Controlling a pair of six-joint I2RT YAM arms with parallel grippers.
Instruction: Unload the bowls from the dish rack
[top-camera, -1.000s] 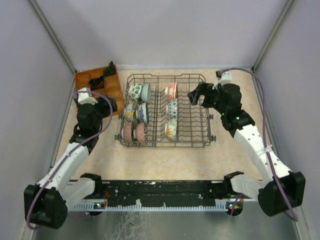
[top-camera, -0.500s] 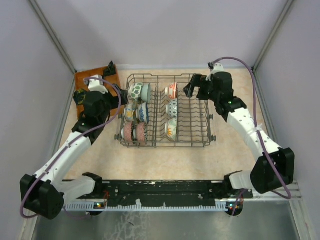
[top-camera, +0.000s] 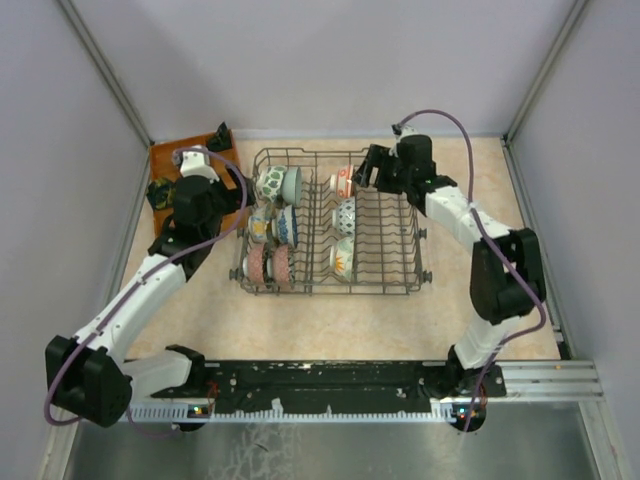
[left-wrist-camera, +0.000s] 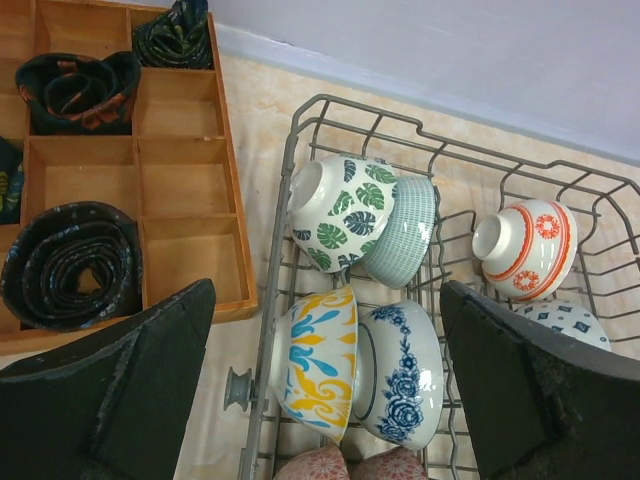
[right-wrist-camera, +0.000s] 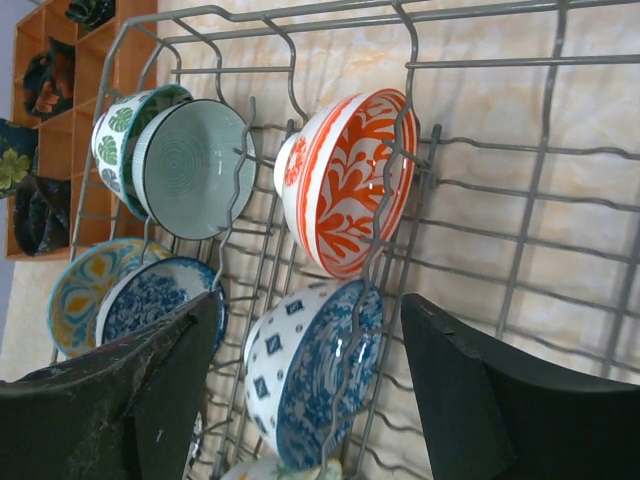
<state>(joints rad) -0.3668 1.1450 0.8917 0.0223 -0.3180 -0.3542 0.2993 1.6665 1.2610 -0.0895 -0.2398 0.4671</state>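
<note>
A: Now that the right gripper (right-wrist-camera: 308, 330) hangs over the dish rack (top-camera: 385, 250), lower than a second ago, does it hold something?
B: No. Its fingers are apart, around nothing, just above the red-orange bowl (right-wrist-camera: 345, 185) (the far one of its column).
A: And the left gripper (left-wrist-camera: 328, 300)?
B: Also nearer, fingers wide apart, empty. All bowls (top-camera: 285, 225) stand in the rack, so I judge the first grasp is close.
</note>
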